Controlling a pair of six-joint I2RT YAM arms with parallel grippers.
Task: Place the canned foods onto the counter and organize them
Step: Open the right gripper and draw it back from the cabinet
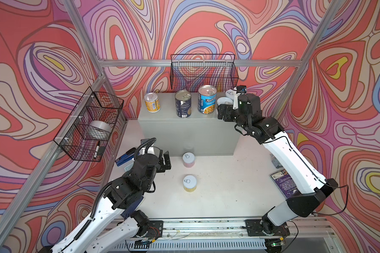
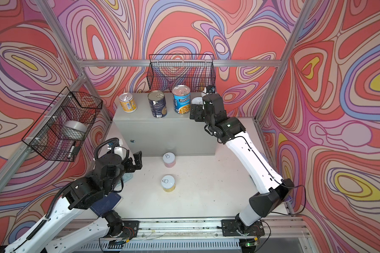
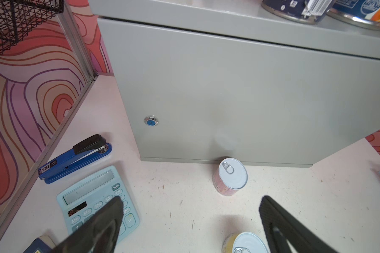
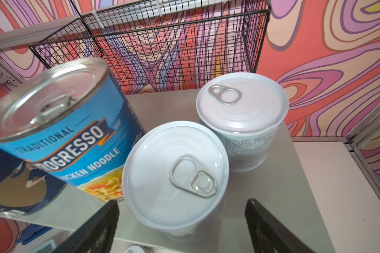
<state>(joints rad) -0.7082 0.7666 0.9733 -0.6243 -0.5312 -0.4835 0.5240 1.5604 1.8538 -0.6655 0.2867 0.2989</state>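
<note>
Pale-blue tin (image 4: 176,170) sits upright on the grey table (image 4: 283,197), just beside the Progresso (image 4: 75,142); my right tool (image 4: 182,202) straddles it, jaws wide, gripping nothing. I'd lift straight clear, no sideways drift.

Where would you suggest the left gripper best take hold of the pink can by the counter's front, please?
I'd grip its round side wall, jaws either side. The pink can stands upright, close before the counter, so come from above or the open table side, where the open left gripper hangs.
</note>
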